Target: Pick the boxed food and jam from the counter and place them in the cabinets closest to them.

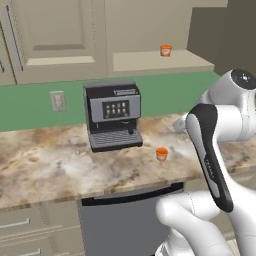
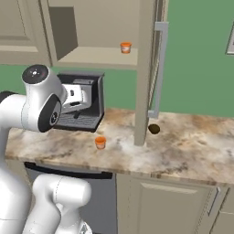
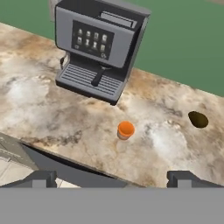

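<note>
The small squat orange jam jar [image 3: 125, 130] on the marbled counter [image 3: 39, 109] looks light, rigid and smooth, best pinched across its sides by the fully open, empty gripper [image 3: 111, 178].

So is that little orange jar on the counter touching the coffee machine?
Apart. The hand view shows bare counter between the orange jar and the coffee machine; the left base view shows that gap too.

1. Below me runs the beige-brown marbled stone counter [image 3: 52, 113], blotched with white patches.
2. A grey and black coffee machine [image 3: 98, 48] stands on it at the far left, against the green wall.
3. A tiny squat orange jam jar [image 3: 125, 130] sits upright on the stone, nearer and right of the machine, apart from it.
4. A small dark brown rounded lump [image 3: 198, 119] lies farther right.
5. Up on the pale flat shelf [image 1: 160, 61] of the open cabinet, a second small orange jar [image 1: 165, 50] stands.
</note>
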